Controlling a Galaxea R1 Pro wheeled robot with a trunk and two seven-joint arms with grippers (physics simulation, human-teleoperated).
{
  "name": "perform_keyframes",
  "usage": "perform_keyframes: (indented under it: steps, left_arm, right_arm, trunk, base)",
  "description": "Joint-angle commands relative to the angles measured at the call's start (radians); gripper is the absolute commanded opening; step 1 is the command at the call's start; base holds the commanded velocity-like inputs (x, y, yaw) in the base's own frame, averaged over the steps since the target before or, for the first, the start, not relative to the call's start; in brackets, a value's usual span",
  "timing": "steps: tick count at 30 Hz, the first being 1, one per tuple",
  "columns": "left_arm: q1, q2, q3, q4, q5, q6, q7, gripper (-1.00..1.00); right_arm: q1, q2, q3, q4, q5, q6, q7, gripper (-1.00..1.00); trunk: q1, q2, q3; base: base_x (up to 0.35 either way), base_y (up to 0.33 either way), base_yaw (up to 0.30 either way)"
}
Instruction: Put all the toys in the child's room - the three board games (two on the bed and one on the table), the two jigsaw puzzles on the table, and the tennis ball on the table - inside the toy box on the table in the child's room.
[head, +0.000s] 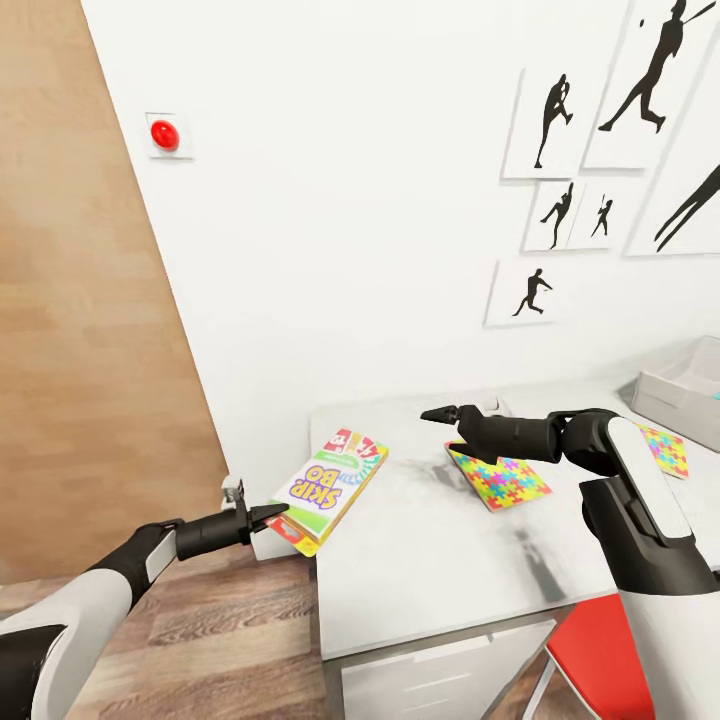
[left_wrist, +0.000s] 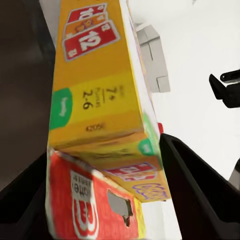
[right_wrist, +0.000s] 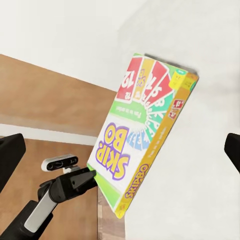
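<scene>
A child's room in a home, rendered in simulation.
We see baseball-player silhouette pictures on the white wall, a wood-plank floor, a Skip-Bo game box in the left gripper, and a pale desk strewn with bright jigsaw puzzles.

— What is the box between the left gripper fingers?
— Printed card, faintly glossy: the Skip-Bo board game.
— And the fingers?
— Matt black, plastic-looking.
— Beyond them?
— A smooth, pale table with dull smudges, matt white wall, wood-plank floor.
</scene>
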Motion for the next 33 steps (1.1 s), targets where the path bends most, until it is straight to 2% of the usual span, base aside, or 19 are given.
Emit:
perform_keyframes:
  steps: [1,10,33]
  left_arm:
    - [0.000,0.000,-0.006,0.001,-0.013,0.003,-0.003,-1.00]
    - [0.000,-0.001,-0.006,0.001,-0.013,-0.001,-0.006,-1.00]
    - [0.000,0.001,-0.006,0.001,-0.014,-0.001,-0.009,-1.00]
  right_arm:
    - [-0.001,-0.001,0.001,-0.001,-0.009,0.001,-0.010,1.00]
    - [-0.001,-0.001,0.001,-0.001,-0.009,0.001,-0.010,1.00]
    - [-0.001,0.003,0.004,-0.001,-0.003,0.001,-0.009,1.00]
  trunk:
    - [0.000,0.000,-0.001]
    - [0.000,0.000,-0.001]
    - [-0.088,0.161,0.071]
  base:
    - [0.000,0.000,0.000]
    - [0.000,0.000,0.000]
    - [0.000,0.000,0.000]
